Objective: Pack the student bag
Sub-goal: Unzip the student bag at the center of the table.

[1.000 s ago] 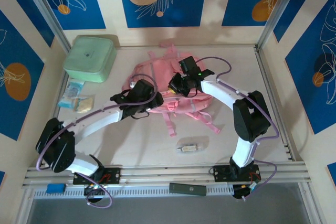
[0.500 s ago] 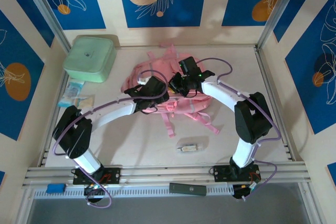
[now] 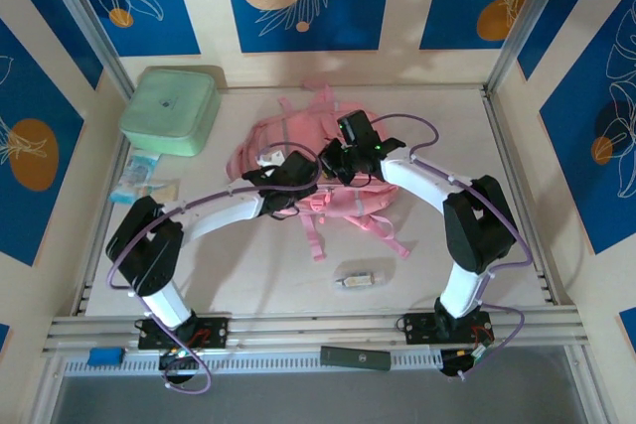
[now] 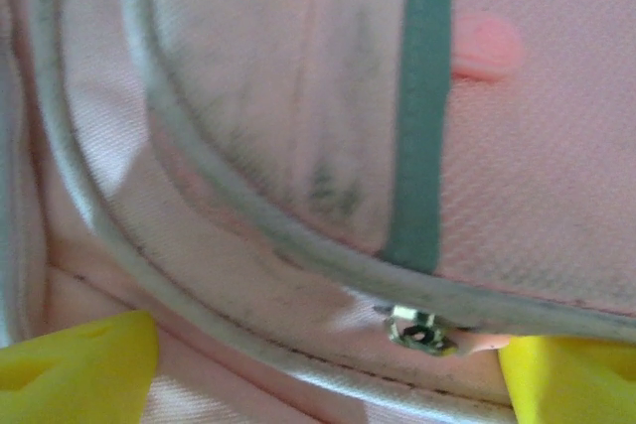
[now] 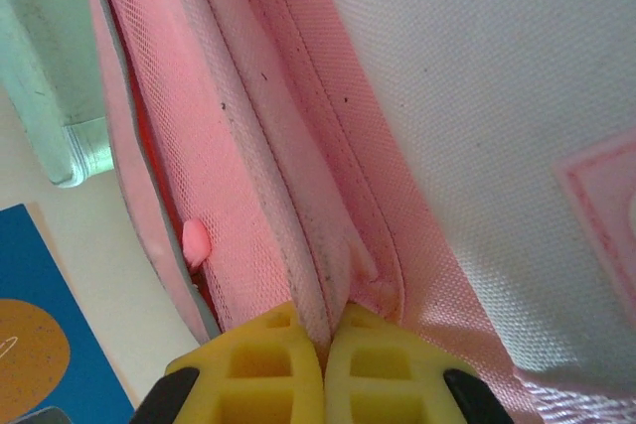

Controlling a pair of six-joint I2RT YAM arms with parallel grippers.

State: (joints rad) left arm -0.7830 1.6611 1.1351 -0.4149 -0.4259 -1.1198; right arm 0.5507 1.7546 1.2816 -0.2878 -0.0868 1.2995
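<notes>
Your left gripper (image 4: 328, 369) has shifted slightly and come lower over the bag (image 3: 266, 136), which lies mid-frame. Its jaws are spread either side of a zip pull (image 4: 422, 330). Your right gripper (image 5: 323, 364) stays pinched on the bag's fabric, so unzipping looks next.

The student bag (image 3: 266, 138) — a soft pink backpack — lies flat at the centre of the top view, straps trailing toward the near edge. Its pale pocket (image 4: 298, 96) shows grey piping, a green stripe and a small metal zip pull (image 4: 422, 330).

Mint-green box (image 3: 170, 109) at far left, small packets (image 3: 144, 187) near it.
</notes>
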